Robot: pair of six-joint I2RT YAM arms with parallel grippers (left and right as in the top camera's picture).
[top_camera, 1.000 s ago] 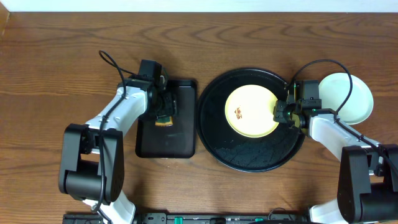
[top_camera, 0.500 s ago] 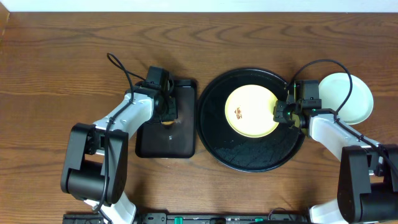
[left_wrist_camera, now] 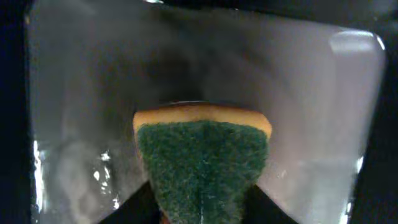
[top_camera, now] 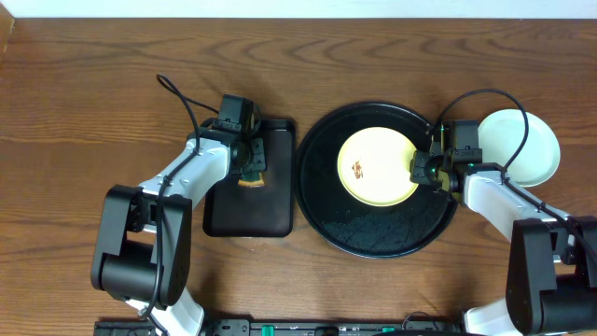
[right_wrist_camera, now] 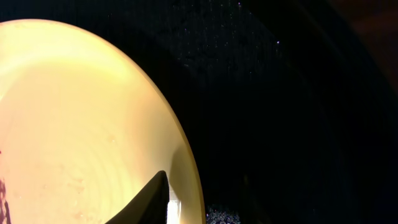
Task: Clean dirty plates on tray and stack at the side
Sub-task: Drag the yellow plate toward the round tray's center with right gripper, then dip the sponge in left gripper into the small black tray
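Dark wood-grain tabletop [top_camera: 93,93] carries the round black tray [top_camera: 373,241] before my right arm, and on it lies the yellow plate [top_camera: 378,159] with a small brown smear [top_camera: 358,170], its right rim between the fingers of my part-open right claw [top_camera: 422,171]. My left claw [top_camera: 250,174] is closing on a green-faced yellow sponge [left_wrist_camera: 202,162] over the rectangular black tray [top_camera: 247,217]. Farther back and to the right, a pale green plate [top_camera: 532,149] rests on the bare wood just beside the round tray.

Tabletop [top_camera: 84,103] open far-left; rectangular tray [top_camera: 244,217] just beside round tray [top_camera: 373,238]; mint plate [top_camera: 536,149] blocks right side.
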